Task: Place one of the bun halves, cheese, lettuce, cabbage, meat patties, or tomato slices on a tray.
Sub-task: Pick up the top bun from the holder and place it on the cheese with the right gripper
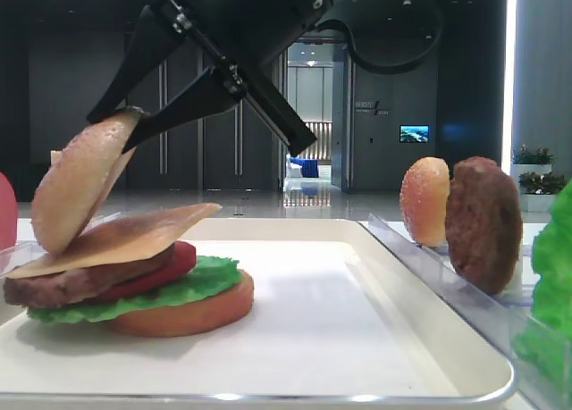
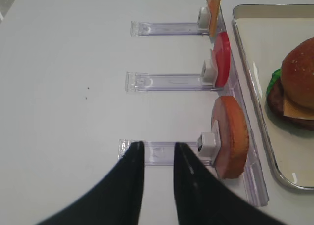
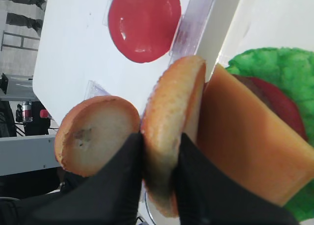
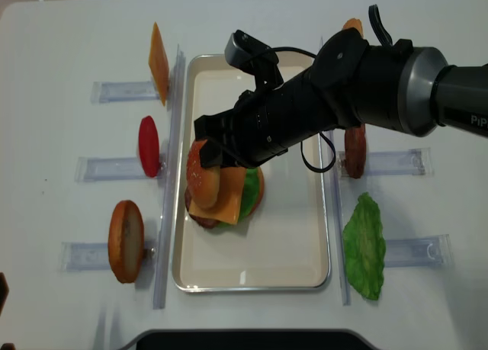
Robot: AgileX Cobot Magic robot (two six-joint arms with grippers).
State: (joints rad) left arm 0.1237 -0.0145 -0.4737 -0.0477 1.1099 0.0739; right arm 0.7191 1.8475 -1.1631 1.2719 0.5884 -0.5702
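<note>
right gripper (image 3: 159,151) clamped on tilted top bun (image 3: 171,137) — apparently touching cheese (image 3: 245,141).

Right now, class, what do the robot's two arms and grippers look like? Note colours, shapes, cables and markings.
The right arm is matte black at the wrist, widening into a thick grey cylindrical link with small white lettering at its far end. A black cable loops over the wrist. The right gripper has two black, tapered, wedge-shaped fingers. The left gripper has matching black tapered fingers; the left arm itself is out of view.
</note>
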